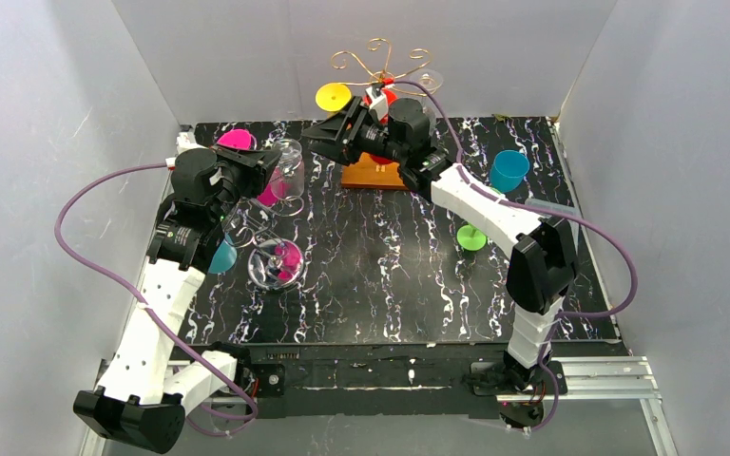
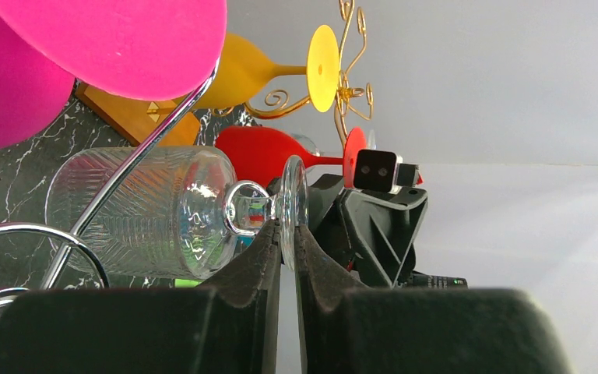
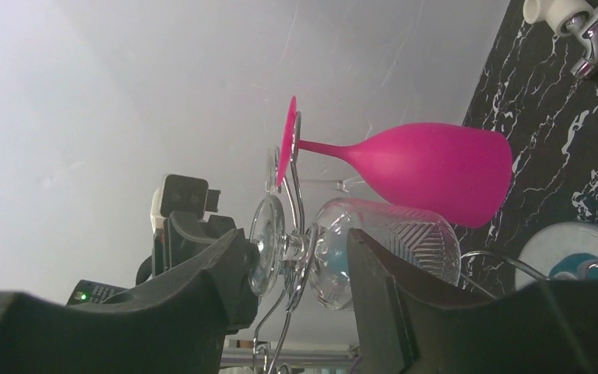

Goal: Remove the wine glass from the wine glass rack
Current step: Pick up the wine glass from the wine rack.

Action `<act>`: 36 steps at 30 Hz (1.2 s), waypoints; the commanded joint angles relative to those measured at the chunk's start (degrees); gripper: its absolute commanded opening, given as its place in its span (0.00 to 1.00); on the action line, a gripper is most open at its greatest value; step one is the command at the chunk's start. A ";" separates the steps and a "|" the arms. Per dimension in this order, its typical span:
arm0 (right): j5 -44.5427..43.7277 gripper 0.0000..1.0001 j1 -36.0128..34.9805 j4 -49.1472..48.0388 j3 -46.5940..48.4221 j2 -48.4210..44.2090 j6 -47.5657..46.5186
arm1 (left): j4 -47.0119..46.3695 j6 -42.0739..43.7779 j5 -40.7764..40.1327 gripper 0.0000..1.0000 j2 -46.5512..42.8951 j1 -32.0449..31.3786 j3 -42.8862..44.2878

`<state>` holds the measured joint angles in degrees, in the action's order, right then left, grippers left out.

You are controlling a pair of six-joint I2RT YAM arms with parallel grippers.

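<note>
The clear glass (image 2: pixel 148 210) is hanging on the chrome rack (image 2: pixel 136 165) at the left rear of the tabletop (image 1: pixel 390 285). Its stem (image 2: pixel 249 209) seems to be sitting in the wire, and pink glasses (image 3: pixel 428 171) are crowding it. The left pincer (image 2: pixel 288 238) is clamping all but shut on the rim of the foot (image 2: pixel 292 187). The right pincer (image 3: pixel 296 253) is standing about half open, its fingertips still short of the stem. Whether its pads are touching glass I cannot tell.

The glass is looking light, rigid, slick and brittle, with the stem likely being the weakest part. The thin foot rim is probably giving little bite, so the stem just under the foot is seeming the safer hold, squeezed gently. It is probably wanting to be slid out along the wire, not twisted.

Room is running tight, with pink bowls just beside the glass and the pincers nearly nose to nose. Open tabletop is lying toward the middle, short of the gold rack (image 1: pixel 380 57), though a tipped glass (image 1: pixel 276 261) is lying near.
</note>
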<state>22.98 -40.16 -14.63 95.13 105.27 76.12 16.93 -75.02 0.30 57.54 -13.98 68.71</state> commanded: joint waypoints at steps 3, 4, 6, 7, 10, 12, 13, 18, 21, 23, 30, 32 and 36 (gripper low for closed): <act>2.31 0.57 -0.95 -0.55 3.62 -0.09 -1.69 | 1.10 -4.25 3.73 0.00 0.87 0.18 -1.44; 2.33 0.55 -1.03 -0.57 3.65 -0.09 -1.74 | 1.09 -4.25 3.79 0.00 0.93 0.18 -1.45; 2.20 0.52 -1.20 -0.64 3.57 -0.16 -1.72 | 1.17 -4.25 3.92 0.00 1.09 0.22 -1.34; 2.16 0.51 -1.23 -0.78 3.49 -0.18 -1.72 | 1.11 -4.25 4.00 0.00 1.12 0.20 -1.42; 2.07 0.49 -1.53 -0.91 3.65 -0.20 -1.81 | 1.09 -4.25 4.10 0.00 1.17 0.24 -1.35; 1.91 0.47 -1.74 -0.85 3.65 -0.26 -2.01 | 1.09 -4.25 4.25 0.00 1.25 0.21 -1.30; 1.96 0.47 -1.80 -0.91 3.66 -0.25 -2.03 | 1.02 -4.19 4.27 0.00 1.26 0.23 -1.33; 1.79 0.46 -2.11 -0.92 3.87 -0.33 -2.20 | 1.05 -4.17 4.44 0.00 1.27 0.18 -1.40; 1.87 0.45 -2.35 -0.93 4.21 -0.18 -2.32 | 1.01 -4.15 4.54 0.00 1.35 0.19 -1.34; 1.89 0.44 -2.45 -0.84 4.36 -0.21 -2.29 | 1.09 -4.12 4.63 0.00 1.35 0.19 -1.36; 1.87 0.41 -2.68 -1.16 4.48 -0.40 -2.55 | 0.93 -3.99 5.01 0.00 1.59 0.20 -1.38; 2.35 0.40 -2.79 -1.08 4.95 -0.19 -2.48 | 0.76 -3.99 5.23 0.00 1.70 0.23 -1.27; 2.58 0.40 -3.06 -1.01 5.29 0.02 -2.33 | 0.48 -3.99 5.62 0.00 1.88 0.21 -1.28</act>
<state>24.62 -42.57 -13.41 97.06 105.49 74.70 16.64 -74.96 1.10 57.82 -13.69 68.71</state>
